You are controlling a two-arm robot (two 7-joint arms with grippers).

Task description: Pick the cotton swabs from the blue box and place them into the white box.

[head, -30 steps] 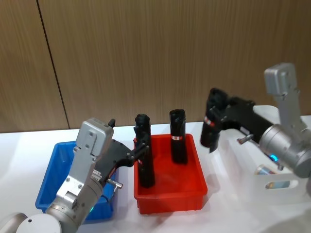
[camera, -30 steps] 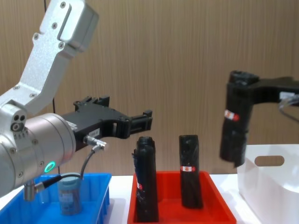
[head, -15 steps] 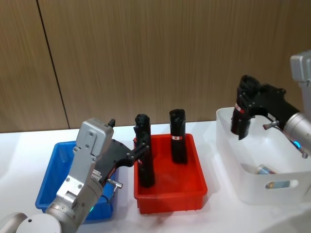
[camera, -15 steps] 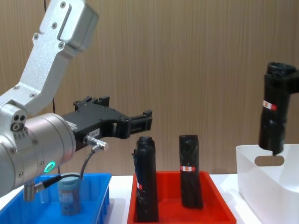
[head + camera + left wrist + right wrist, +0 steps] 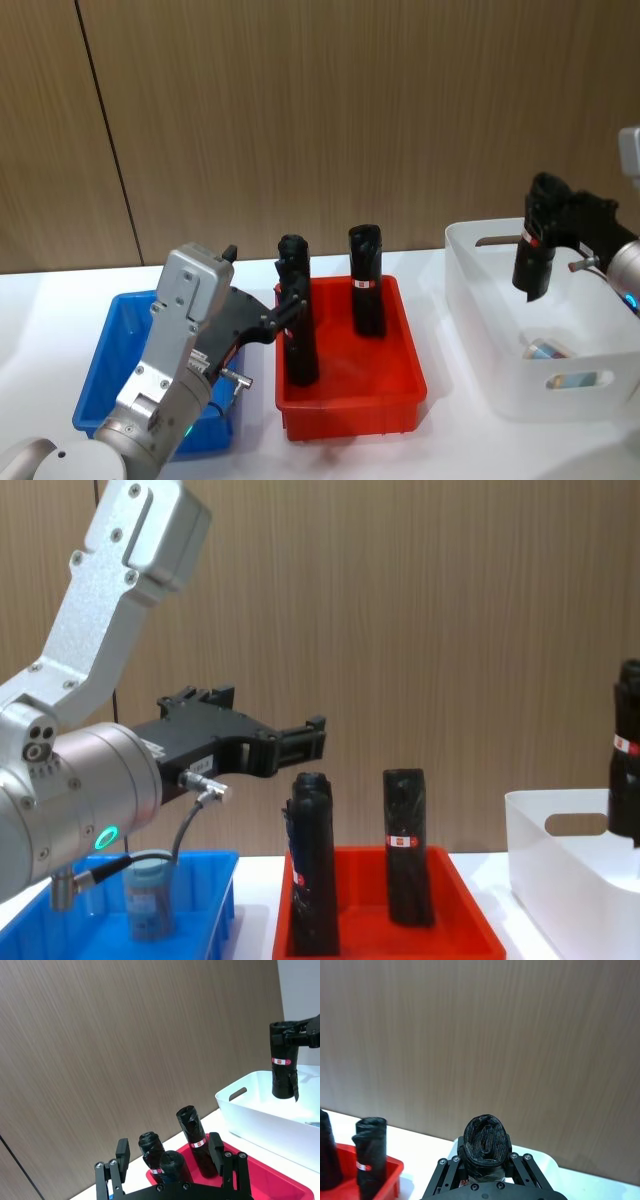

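Oddly, the right gripper (image 5: pixel 537 235) holds its jaws clamped on a black roll (image 5: pixel 531 262) above the white box (image 5: pixel 480 330), where one cotton swab jar (image 5: pixel 547 350) lies. From the chest, another jar (image 5: pixel 148 892) stands in the blue box (image 5: pixel 215 895). The left gripper (image 5: pixel 300 742) hovers, jaws apart.

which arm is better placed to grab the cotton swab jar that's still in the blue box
Left. The left hand hangs open by the blue box holding the cotton swab jar; the right hand grips a black roll over the white box.
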